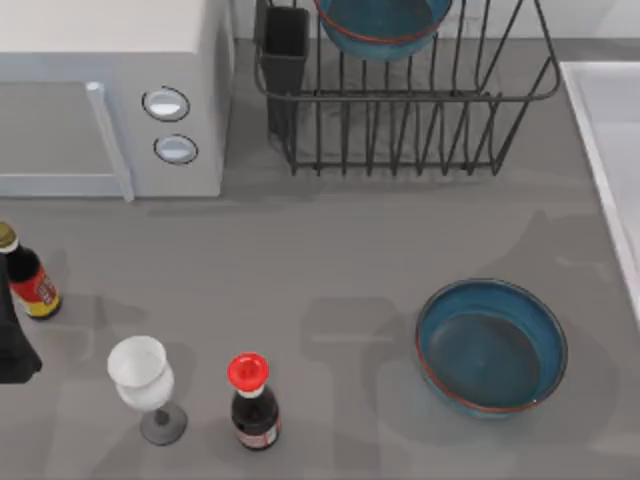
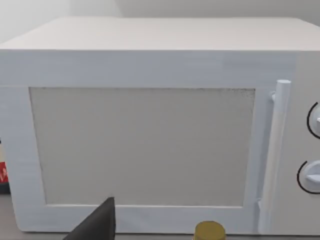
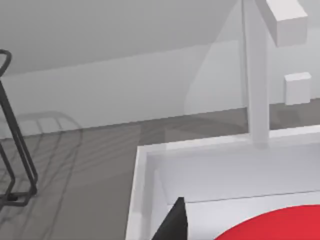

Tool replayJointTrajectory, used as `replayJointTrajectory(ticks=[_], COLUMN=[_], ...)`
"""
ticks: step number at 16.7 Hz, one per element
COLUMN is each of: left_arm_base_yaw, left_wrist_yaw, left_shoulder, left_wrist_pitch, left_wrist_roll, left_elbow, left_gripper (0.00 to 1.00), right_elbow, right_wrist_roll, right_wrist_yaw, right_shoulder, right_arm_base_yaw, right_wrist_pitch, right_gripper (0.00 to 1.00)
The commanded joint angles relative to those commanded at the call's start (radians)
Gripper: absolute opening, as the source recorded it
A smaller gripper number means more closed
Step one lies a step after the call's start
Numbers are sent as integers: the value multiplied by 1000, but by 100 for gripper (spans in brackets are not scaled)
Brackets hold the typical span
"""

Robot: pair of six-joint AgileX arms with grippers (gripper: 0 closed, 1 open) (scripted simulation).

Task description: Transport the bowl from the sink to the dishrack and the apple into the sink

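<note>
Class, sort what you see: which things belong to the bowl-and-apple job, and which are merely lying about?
Job: bowl in the dishrack, sink, apple.
Lying about: second bowl on the table, microwave, wine glass, red-capped bottle, yellow-capped bottle.

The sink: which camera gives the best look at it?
The right wrist view: the sink shows its raised rim, inside wall and tap, with the apple held above it. The top view catches just its pale edge at the table's right. The left wrist view faces the microwave.
</note>
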Motion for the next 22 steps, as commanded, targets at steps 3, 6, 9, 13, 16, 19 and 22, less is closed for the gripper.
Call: replayJointTrajectory(ticks=[3, 6, 9, 13, 16, 19, 22], left_arm_base_yaw=[0, 0, 0, 0, 0, 0, 0], left_wrist_yaw=[0, 0, 0, 0, 0, 0, 0], left_shoulder=[0, 0, 0, 0, 0, 0, 0], left_wrist_pitch=[0, 0, 0, 0, 0, 0, 0], left_wrist_roll=[0, 0, 0, 0, 0, 0, 0], left_elbow=[0, 0, 0, 0, 0, 0, 0], left_gripper=[100, 100, 100, 100, 100, 100, 100], right_elbow=[-68, -105, -111, -108, -116, -134, -159], right_wrist_roll=[-49, -77, -82, -79, -78, -78, -80], right_wrist_yaw=[-59, -95, -102, -100, -101, -105, -105], right_shoulder=[-37, -58, -62, -55, 13, 166, 351], right_arm_base_yaw=[-107, -169, -180, -176, -180, -182, -184], right_wrist_pitch=[195, 304, 323, 323, 392, 556, 785], right_gripper=[0, 0, 0, 0, 0, 0, 0])
